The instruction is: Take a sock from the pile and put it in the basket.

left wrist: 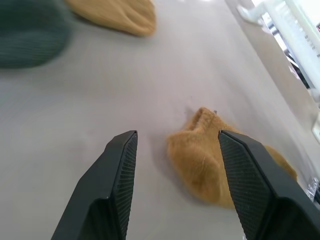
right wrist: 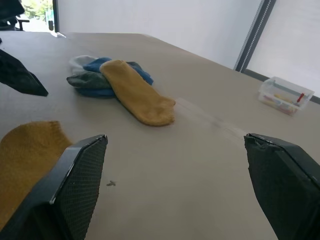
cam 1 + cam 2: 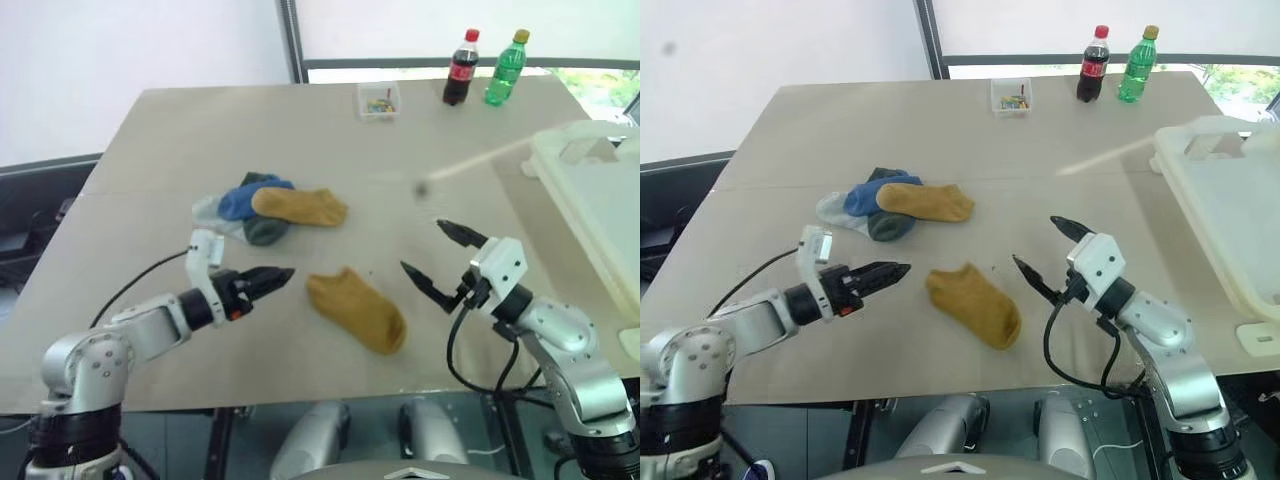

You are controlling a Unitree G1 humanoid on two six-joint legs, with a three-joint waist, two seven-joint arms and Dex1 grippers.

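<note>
1. Sock (image 3: 357, 308), mustard, soft and knitted, lies flat at lower centre of the frame, between both grippers, held by neither.
2. Left gripper (image 3: 272, 279) is parted, empty, just beside it.
3. Right gripper (image 3: 438, 258) gapes wide, empty.
4. Pile (image 3: 266, 209) sits left of centre.
5. Basket (image 3: 590, 190), smooth cream plastic, fills the right edge.

We see bare table (image 3: 150, 150) all round the lone mustard sock (image 3: 357, 309), which lies between the left gripper (image 3: 272, 279) and the right gripper (image 3: 443, 257), both with jaws parted. The pile (image 3: 266, 208) sits just behind it, apart. The basket (image 3: 598, 200) blocks the table's right edge; the small clear box (image 3: 379, 100) and two bottles (image 3: 484, 68) stand along the far edge.
</note>
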